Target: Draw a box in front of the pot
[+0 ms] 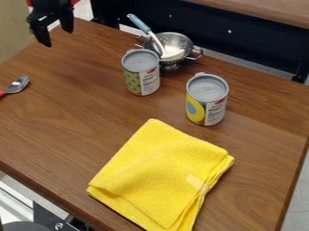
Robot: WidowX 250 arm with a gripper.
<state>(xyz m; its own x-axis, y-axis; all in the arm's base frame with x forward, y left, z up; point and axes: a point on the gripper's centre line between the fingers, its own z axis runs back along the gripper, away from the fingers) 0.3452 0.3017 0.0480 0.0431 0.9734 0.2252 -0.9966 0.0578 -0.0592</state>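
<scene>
The brown wooden worktop (pixel 57 122) held a yellow cloth (pixel 158 173), two grey-lidded cans (pixel 207 100) and a red-handled spoon (pixel 17 85). A silver colander (pixel 179 41) stood near its back edge.

yellow cloth (pixel 158 177), brown wood-grain table (pixel 57 122) — silver pot (pixel 177 41), blue-handled utensil (pixel 140 24) — red-handled spoon (pixel 19 85)

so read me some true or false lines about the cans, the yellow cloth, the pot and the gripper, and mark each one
1. The left can and the right can both stand upright. True.
2. A utensil with a blue handle leans in the metal pot. True.
3. The yellow cloth is draped over the pot. False: it lies on the table, nearer the camera than the cans.
4. The gripper is holding a can. False: its fingers are apart with nothing between them.
5. The spoon at the left edge lies beside the right can. False: it lies well to the left of both cans.
</scene>
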